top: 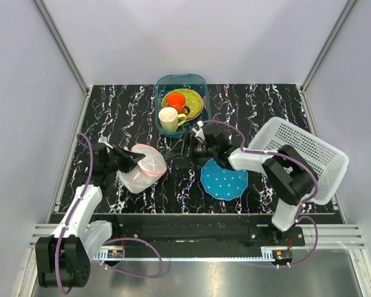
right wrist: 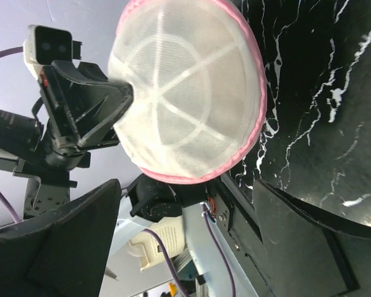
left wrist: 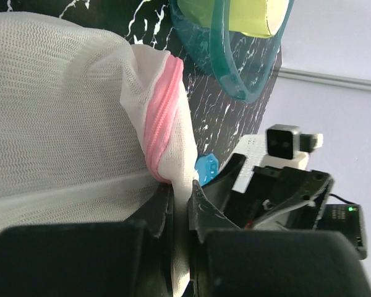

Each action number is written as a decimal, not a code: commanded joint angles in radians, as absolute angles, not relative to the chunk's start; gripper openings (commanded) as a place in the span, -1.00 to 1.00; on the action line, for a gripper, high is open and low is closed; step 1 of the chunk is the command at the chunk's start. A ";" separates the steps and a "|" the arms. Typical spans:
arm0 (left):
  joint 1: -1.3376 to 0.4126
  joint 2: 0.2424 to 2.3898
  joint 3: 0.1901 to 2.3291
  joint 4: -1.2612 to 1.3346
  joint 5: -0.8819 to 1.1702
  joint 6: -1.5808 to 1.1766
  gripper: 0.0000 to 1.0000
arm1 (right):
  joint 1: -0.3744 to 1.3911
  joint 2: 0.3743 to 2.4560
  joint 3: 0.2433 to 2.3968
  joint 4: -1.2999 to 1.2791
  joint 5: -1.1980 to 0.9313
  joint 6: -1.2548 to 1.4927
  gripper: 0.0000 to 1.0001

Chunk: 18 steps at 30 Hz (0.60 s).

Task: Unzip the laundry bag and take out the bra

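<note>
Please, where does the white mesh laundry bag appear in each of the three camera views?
Top external: the laundry bag lies left of centre.
Left wrist: the laundry bag fills the upper left.
Right wrist: the laundry bag is at top centre.
Shared landmark: the left end effector, pinching the bag's edge.

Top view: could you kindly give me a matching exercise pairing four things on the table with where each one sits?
Things:
1. laundry bag
2. blue dotted plate
3. white basket
4. cream mug

Places:
A. inside the teal tub
B. at the right edge of the table
C. pinched by the left gripper
D. lying flat, near the middle

Pairs: 1-C, 2-D, 3-B, 4-A.
</note>
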<state>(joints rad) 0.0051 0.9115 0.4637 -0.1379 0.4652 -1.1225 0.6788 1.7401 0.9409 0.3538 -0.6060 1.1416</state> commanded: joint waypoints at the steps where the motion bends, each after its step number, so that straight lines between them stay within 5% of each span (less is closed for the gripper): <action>1: 0.006 0.867 0.468 -0.160 0.411 -1.196 -1.00 | 0.733 1.827 0.974 0.597 -0.698 1.308 0.89; 9: 0.005 0.864 0.514 -0.149 0.393 -1.221 -1.00 | 0.768 1.927 1.025 0.703 -0.733 1.399 0.89; 18: 0.006 0.854 0.543 -0.155 0.384 -1.232 -1.00 | 0.784 1.971 1.058 0.819 -0.744 1.497 0.67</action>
<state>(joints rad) 0.0059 0.8722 0.4953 -0.1822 0.3962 -1.2114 0.7696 1.9621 1.0225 0.6968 -0.7189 1.4307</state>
